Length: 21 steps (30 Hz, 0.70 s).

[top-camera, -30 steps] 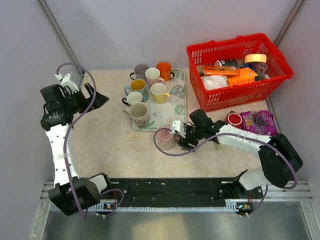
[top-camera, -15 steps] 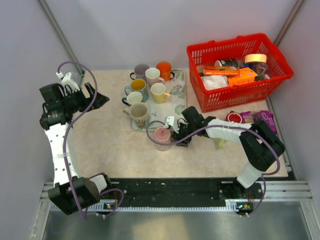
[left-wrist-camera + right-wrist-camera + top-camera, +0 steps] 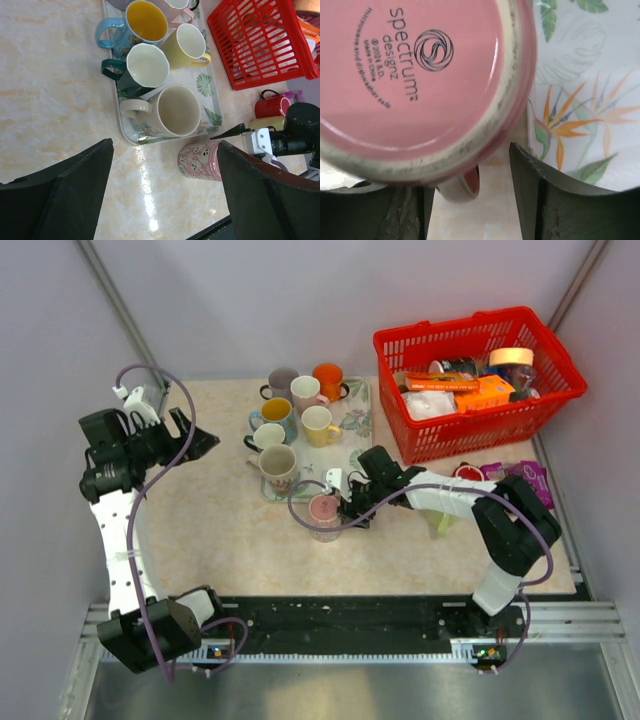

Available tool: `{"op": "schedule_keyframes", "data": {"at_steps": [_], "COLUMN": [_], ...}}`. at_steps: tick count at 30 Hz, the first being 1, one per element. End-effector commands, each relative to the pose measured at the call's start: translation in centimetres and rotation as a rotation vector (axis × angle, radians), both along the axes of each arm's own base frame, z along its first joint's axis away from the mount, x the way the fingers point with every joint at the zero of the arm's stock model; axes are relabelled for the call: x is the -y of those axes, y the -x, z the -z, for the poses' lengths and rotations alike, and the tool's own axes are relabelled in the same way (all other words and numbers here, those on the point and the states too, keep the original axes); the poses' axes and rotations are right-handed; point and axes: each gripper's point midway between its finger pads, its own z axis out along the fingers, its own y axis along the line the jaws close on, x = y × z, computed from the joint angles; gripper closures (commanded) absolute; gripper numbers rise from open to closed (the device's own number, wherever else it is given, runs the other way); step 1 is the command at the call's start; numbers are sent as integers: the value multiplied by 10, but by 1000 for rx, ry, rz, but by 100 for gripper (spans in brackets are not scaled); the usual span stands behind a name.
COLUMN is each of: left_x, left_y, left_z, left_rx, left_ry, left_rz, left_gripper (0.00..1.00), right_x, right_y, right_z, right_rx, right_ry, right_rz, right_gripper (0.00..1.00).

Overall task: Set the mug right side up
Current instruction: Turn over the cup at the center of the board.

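Note:
The pink mug (image 3: pixel 323 508) with ghost faces stands upside down on the table, just off the tray's near corner. Its printed base (image 3: pixel 420 75) fills the right wrist view. My right gripper (image 3: pixel 345 508) is low at the mug's right side, and the mug's handle (image 3: pixel 462 187) lies between its fingers. The jaws (image 3: pixel 470 172) are open, with a gap between the handle and the right finger. My left gripper (image 3: pixel 195 440) hangs high at the far left, open and holding nothing. In the left wrist view it looks down on the mug (image 3: pixel 200 161).
A floral tray (image 3: pixel 355 430) with several upright mugs lies right behind the pink mug. A red basket (image 3: pixel 470 340) full of goods sits at the back right. A red mug (image 3: pixel 468 477) and a purple packet (image 3: pixel 525 480) lie behind my right arm.
My right gripper has reached left toward the tray, staying at the mug's side, and the pink mug has shifted slightly left. The left arm has stayed where it was.

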Motion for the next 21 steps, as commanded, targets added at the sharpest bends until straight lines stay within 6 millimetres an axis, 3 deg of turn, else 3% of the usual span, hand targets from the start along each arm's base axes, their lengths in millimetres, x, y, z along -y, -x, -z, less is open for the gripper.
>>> {"op": "schedule_keyframes", "data": {"at_steps": [1,4,6,8,12,17,21], "left_x": [6,8,9,11,23,69,106], "left_y": [2,2,2,2,2,12,30], "left_z": [-13,-13,-13,-15,-23,-35,-56], "left_rx": [64,66,72,88,184,399,659], "left_ry": [-10,-7,-13,-37,-206,-500,-616], "left_rz": [30,44,58,81,181,414,562], "left_gripper": [11,14,15,16,17,16,17], "right_x": [-24,-23,-19,-11,5,16,4], "right_y": [2,9,14,15,14,2,-8], "right_z": [0,3,1,-9,-52,-121,-173], "right_rx": [-17,-50,-61,-62,-105,-227,-342], "right_ry": [-57,-61,-56,-50,-103,-228,-347], "right_rz": [-69,-59,-46,-29,11,73,106], "right_gripper": [49,74,99,100,100,100,100]}}
